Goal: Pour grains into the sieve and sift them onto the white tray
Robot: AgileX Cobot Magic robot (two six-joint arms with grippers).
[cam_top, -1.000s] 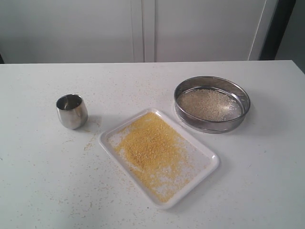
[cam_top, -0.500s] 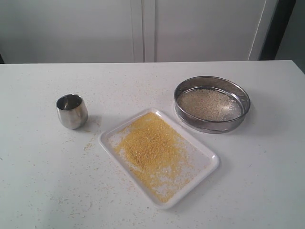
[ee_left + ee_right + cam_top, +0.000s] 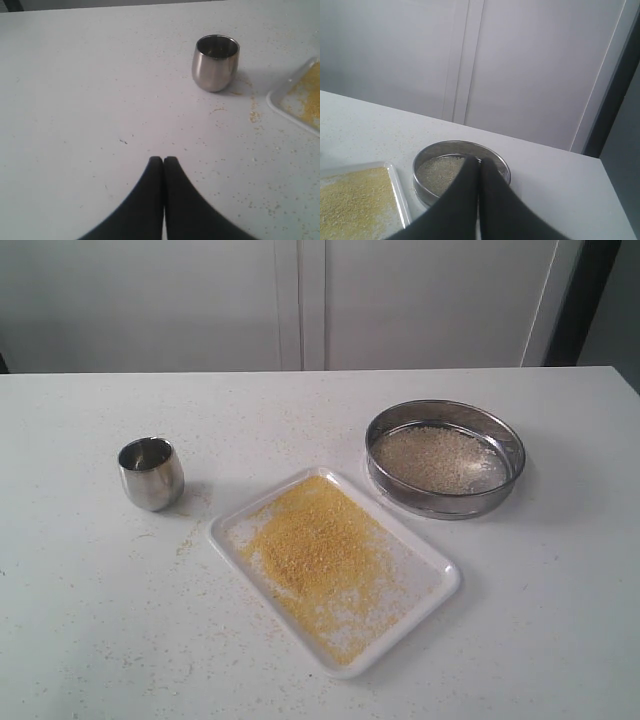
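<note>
- Well, in the exterior view you have the white tray (image 3: pixel 216 536) lying slantwise near the middle of the bench (image 3: pixel 80 640). Fine yellow grains (image 3: pixel 315 550) are spread over most of its floor, thickest toward the far-left end and thinner toward the near-right corner.
- The sieve (image 3: pixel 440 503) sits flat on the bench just beside the tray's far-right edge. Coarser pale bits (image 3: pixel 435 458) lie on its mesh.
- A small steel cup (image 3: pixel 151 472) stands upright, mouth up, well to the left of the tray. Stray specks (image 3: pixel 185 540) dot the bench between cup and tray.
- Pale wall panels (image 3: pixel 300 300) run behind the bench, and a dark strip (image 3: pixel 575 300) stands at the upper right.
- In the left wrist view, your left hand (image 3: pixel 163 160) is pinched tight, its black fingers pressed together and holding nothing, over bare bench.
- The cup stands ahead of this hand and well apart from it. One corner of the tray, with yellow grains on it, shows at the picture's edge, and loose specks lie between the cup and that corner.
- In the right wrist view, your right hand (image 3: pixel 479 162) is likewise closed tight and empty, raised above the bench.
- Its dark fingers stand in front of the sieve and hide part of the rim and mesh from you.
- The tray lies just beside the sieve, with a narrow strip of bench between them.
</note>
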